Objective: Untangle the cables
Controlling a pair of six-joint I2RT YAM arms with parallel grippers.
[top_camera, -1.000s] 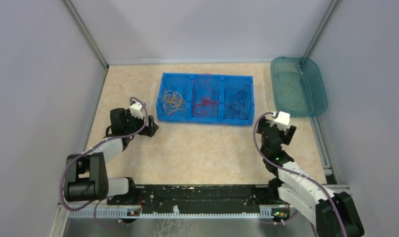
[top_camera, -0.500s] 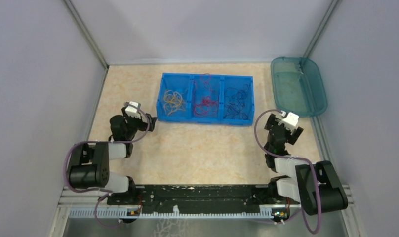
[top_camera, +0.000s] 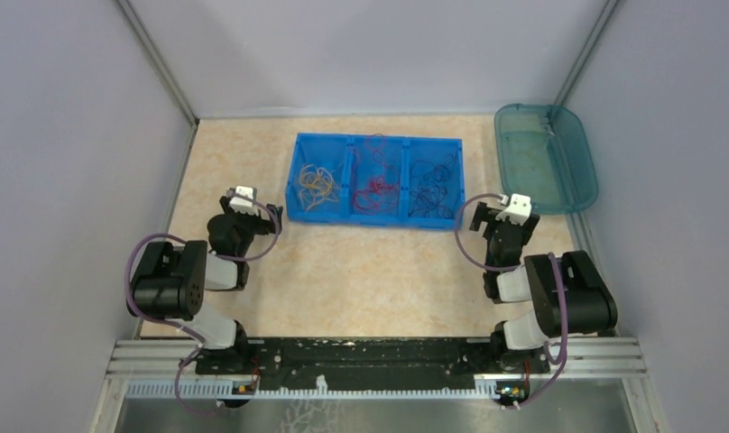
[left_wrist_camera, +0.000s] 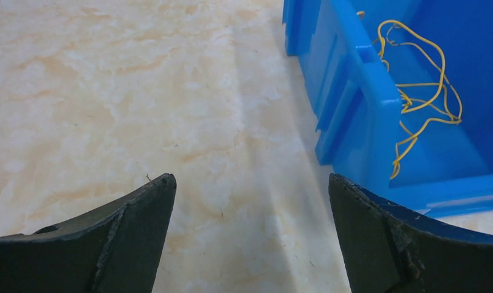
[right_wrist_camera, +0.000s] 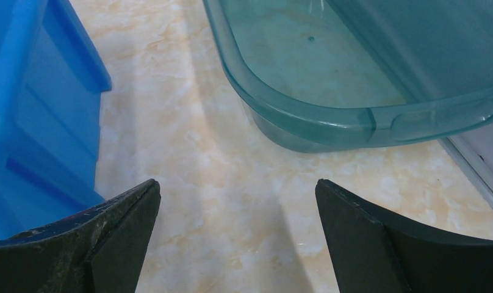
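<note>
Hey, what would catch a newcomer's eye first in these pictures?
The blue bin at the far middle of the table stands out: yellow cables in its left compartment, red cables in the middle, dark cables on the right. A teal tub sits at the far right corner. The left gripper and right gripper hover open near the bin's near corners, holding nothing.

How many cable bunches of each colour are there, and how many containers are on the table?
Orange-yellow cables, left compartment: 1 bunch
Red cables, middle compartment: 1 bunch
Dark cables, right compartment: 1 bunch
Blue bin, three compartments: 1
Teal tub, nothing in it: 1
Total: 3 bunches and 2 containers, 5 things.
</note>
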